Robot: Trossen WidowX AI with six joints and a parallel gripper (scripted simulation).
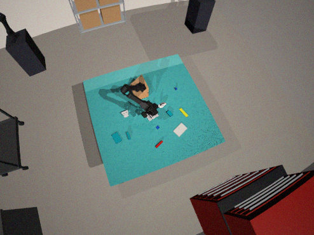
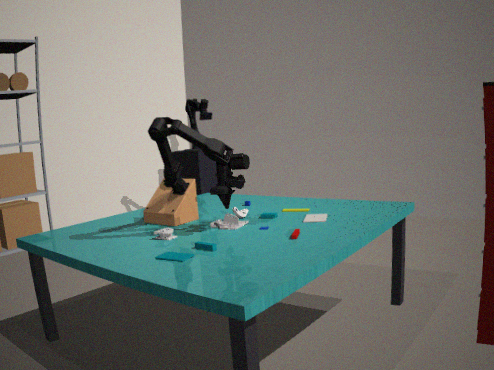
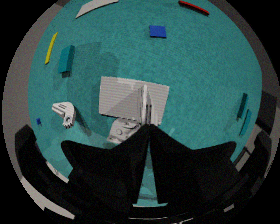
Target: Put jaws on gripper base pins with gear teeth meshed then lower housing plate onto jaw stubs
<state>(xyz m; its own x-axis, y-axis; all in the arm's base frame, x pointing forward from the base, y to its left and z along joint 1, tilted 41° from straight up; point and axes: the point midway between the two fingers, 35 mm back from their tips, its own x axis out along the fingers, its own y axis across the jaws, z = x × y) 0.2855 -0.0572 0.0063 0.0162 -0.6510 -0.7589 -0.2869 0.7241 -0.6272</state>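
My gripper [image 2: 227,207] [image 3: 149,127] is shut with nothing between its fingertips, a little above the white gripper base. The base [image 1: 153,118] [image 2: 220,225] [image 3: 117,95] lies flat, with a thin upright white part [image 3: 145,105] on it and a flatter holed part [image 3: 122,131] near its edge; whether these are seated on the pins or meshed I cannot tell. A loose white curved jaw [image 1: 162,105] [image 2: 241,213] [image 3: 65,112] lies beside the base. Another white piece [image 1: 124,113] [image 2: 164,233], perhaps the housing plate, lies apart on the other side. The fingers partly hide the base in the wrist view.
A teal block [image 1: 169,113] [image 2: 268,215] [image 3: 66,59], a yellow bar [image 1: 184,112] [image 2: 296,210] and a white sheet [image 1: 180,129] [image 2: 316,218] lie to one side. A blue piece [image 1: 157,127] [image 3: 158,31], a red bar [image 1: 159,144] and two teal pieces [image 1: 116,137] [image 1: 128,135] lie farther out.
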